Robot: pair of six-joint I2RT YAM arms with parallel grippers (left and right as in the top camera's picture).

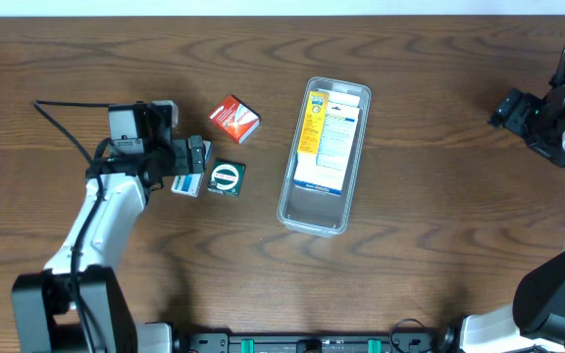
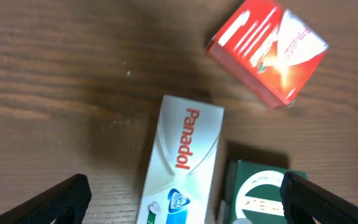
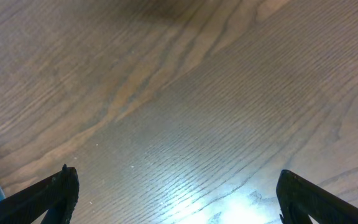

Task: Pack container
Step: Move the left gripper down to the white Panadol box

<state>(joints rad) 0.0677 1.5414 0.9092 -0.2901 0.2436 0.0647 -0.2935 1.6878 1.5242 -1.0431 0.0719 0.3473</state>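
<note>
Step in hand: reaching for the next small box to go in the container (image 1: pixel 314 220). Left gripper (image 2: pixel 184 194) has its jaws wide and holds nothing; it hovers over the white box (image 2: pixel 182 163), which lies between the two fingertips in the wrist view. The green box (image 2: pixel 260 193) is just beside the white one, touching or nearly so, can't tell which. The red box (image 2: pixel 267 50) lies apart and skewed. Right gripper (image 3: pixel 178 198) is also spread wide and empty, over bare table (image 3: pixel 185 93) at the far right, well apart from everything.

The container sits mid-table, right of the three boxes and apart from them. It's a long clear plastic tray with rounded corners and a raised rim. One flat yellow-and-white printed packet (image 1: pixel 328 132) lies in it, and the end nearer the robot looks free.

Next move, as I judge it: come straight down and close across the white box's narrow width. The green box crowds one side, so that finger could snag it. Then carry the box over and lay it in the free end.

Boxes are thin glossy card, sharp-edged and probably light, so they may skid on the smooth wood-grain top
</note>
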